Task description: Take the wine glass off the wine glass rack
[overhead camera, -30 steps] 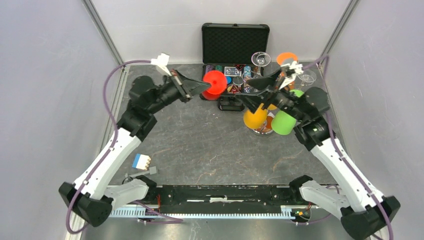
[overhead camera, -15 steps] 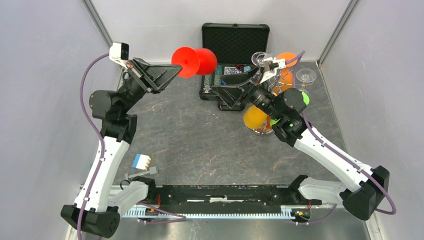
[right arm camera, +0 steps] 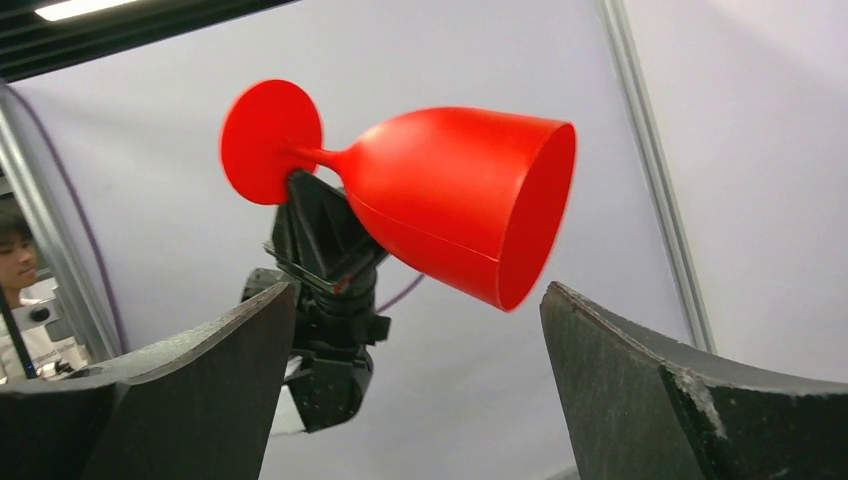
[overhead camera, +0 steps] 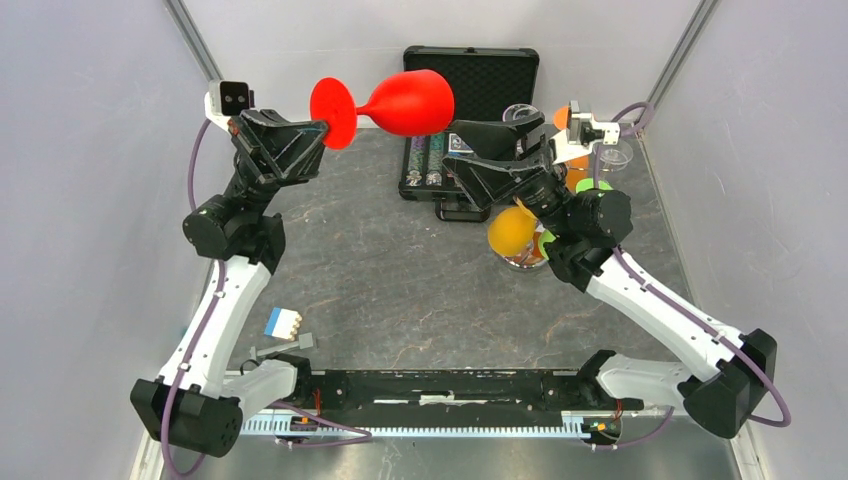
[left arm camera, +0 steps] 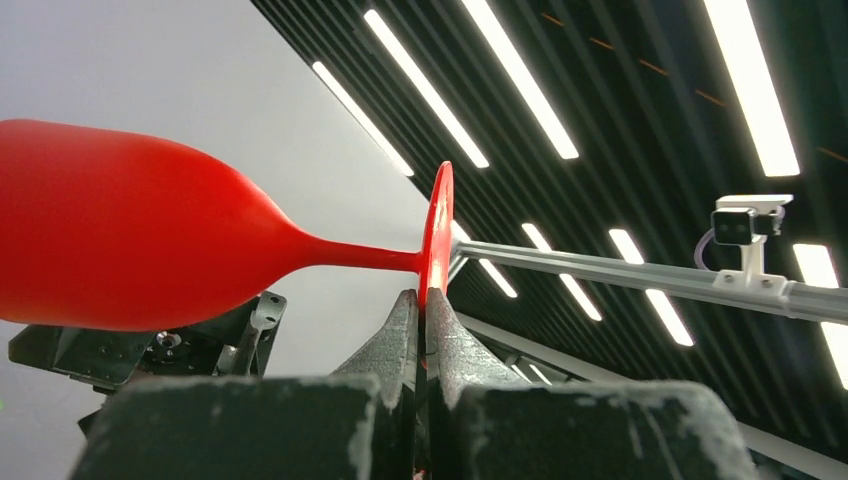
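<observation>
Pinches the red wine glass (overhead camera: 405, 102) by the edge of its round foot in the left hand (overhead camera: 322, 125), fingers clenched tight. Holds it sideways in the air, stem level, bowl reaching out past the fingertips, mouth turned toward the right hand (overhead camera: 462, 150). Spreads the right hand wide, released, gripping nothing, just short of the bowl's rim. Shows the wine glass rack (overhead camera: 522, 263) on the worktop (overhead camera: 400, 290) below and behind the right hand, well apart from the red wine glass, with an orange glass (overhead camera: 512, 232) and a green glass (overhead camera: 546, 246) on it.
</observation>
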Tool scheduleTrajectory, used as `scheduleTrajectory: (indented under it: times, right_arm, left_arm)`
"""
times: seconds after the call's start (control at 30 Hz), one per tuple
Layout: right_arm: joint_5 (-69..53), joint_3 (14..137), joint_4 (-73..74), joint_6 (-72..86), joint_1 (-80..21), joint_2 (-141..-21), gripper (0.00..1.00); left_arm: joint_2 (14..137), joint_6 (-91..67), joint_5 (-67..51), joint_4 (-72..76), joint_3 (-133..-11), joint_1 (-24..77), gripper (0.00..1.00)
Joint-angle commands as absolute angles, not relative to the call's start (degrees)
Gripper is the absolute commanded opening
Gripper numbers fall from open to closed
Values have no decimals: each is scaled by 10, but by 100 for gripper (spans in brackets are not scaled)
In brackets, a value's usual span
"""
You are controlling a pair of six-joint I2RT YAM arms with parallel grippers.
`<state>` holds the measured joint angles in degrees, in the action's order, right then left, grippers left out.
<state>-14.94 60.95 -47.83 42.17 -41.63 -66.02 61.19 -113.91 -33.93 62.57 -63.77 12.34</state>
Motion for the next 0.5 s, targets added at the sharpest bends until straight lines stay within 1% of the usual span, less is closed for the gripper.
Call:
scheduleTrajectory:
  times: [0.0,0.07,0.23,0.33,0.4,0.47]
  right_arm:
    - [-206,645,-583,421,-418,-675,96]
    - [-236,660,-607,438,-418,-688,94]
    - [-290,695,-682,498,-418,-731,88]
    - [-312,716,-711,525,-418,-754,78]
    - [-323,727,-729,530,-418,-767,69]
    - [-335,735,-755,533,-418,-774,63]
  left_arm:
    - [610,-1260,-297,725,-624,121,2]
    - [611,-1273,-286,739,-618,121,2]
    - [613,-1285,-284,753,-617,121,2]
    - [611,-1293,-283,757,-615,121,2]
    - [610,-1297,-284,759,-615,121,2]
    - [608,-1299,-284,759,-616,121,2]
